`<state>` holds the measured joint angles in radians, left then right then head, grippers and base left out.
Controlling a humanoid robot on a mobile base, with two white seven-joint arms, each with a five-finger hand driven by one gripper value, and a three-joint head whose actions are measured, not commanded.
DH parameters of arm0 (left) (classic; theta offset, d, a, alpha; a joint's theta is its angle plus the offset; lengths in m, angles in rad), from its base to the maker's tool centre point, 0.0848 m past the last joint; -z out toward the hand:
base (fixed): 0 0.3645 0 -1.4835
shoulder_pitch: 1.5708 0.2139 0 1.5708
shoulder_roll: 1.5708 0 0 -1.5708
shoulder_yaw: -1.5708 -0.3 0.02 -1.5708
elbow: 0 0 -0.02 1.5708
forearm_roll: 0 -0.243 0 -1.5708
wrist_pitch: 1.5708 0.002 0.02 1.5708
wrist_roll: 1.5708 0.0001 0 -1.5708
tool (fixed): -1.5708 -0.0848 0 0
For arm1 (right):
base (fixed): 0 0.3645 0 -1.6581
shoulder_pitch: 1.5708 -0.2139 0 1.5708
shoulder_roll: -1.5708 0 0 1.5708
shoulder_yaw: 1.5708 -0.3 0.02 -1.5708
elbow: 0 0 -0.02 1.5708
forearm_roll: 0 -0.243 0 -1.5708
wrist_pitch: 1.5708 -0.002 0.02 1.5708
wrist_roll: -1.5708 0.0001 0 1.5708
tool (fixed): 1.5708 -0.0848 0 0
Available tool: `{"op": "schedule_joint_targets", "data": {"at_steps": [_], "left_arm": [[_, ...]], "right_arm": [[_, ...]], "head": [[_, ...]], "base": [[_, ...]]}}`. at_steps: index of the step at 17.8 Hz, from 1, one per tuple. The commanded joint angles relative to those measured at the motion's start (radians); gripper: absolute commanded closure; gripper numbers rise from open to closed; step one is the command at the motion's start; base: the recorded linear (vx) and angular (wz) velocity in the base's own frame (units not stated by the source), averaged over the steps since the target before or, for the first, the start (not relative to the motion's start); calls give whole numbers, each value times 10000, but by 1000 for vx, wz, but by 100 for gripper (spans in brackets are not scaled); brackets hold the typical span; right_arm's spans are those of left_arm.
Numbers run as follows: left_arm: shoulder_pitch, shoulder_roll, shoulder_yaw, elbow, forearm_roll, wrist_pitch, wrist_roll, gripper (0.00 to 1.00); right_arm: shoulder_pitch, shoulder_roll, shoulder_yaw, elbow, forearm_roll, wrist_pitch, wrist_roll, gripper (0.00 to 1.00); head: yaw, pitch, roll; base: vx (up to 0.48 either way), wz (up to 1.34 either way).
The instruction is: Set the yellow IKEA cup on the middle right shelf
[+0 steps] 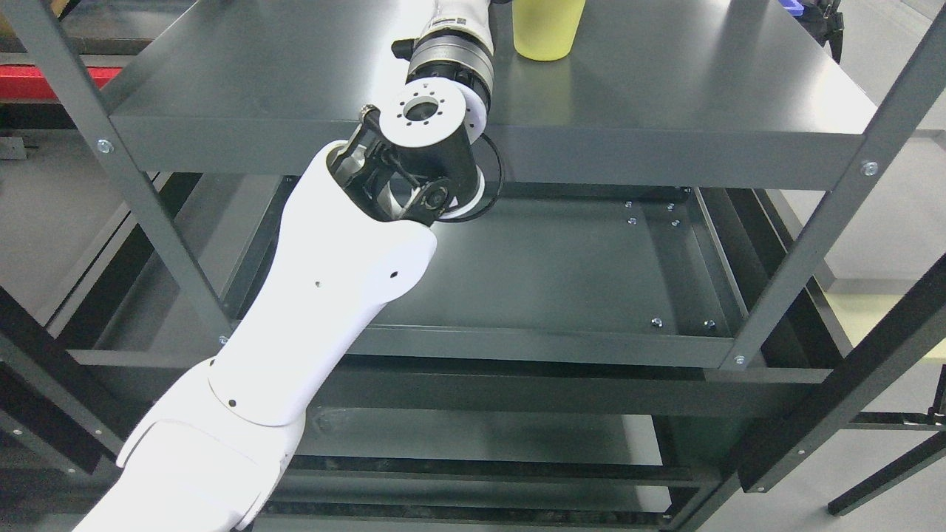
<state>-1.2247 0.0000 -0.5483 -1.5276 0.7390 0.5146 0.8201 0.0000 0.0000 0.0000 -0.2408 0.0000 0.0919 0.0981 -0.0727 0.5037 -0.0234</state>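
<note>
Head view: the left arm rises from the lower left corner and bends at a dark, exposed joint, its forearm running up over the front edge of a grey metal shelf and out of the top of the picture.
Cup: the yellow cup stands upright on that shelf, near its middle and toward the front — only its lower part shows, the rim cut off by the top edge.
Arm and cup: the forearm passes just beside the cup, to its left; whether anything touches the cup cannot be told.
Hand: the left hand lies beyond the top edge, so its state — spread, curled or gripping the cup — cannot be told.
Right arm: not in the picture.
Lower shelf: the level below is bare metal dotted with bolts.
Progress: the cup's base appears to rest on a shelf, so the carry looks largely done. Whether this is the middle right shelf cannot be confirmed from this view. Judged remaining: release, if not yet made, and drawing the arm clear without knocking the cup.
</note>
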Motion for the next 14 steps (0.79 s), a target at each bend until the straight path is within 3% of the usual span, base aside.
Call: {"op": "schedule_joint_targets", "data": {"at_steps": [1,14], "left_arm": [[83,175,144,-386,-43,8,6,2],[374,175,666,-1213,-624,238,6,2]], "right_arm": [[107,-175,169,-1,-245,2,-2147,1],[107,-175,169,-1,-245,2,-2147,1]], "head": [[0,0,0],[0,0,0]], "base": [[-94,0],[-140,0]]}}
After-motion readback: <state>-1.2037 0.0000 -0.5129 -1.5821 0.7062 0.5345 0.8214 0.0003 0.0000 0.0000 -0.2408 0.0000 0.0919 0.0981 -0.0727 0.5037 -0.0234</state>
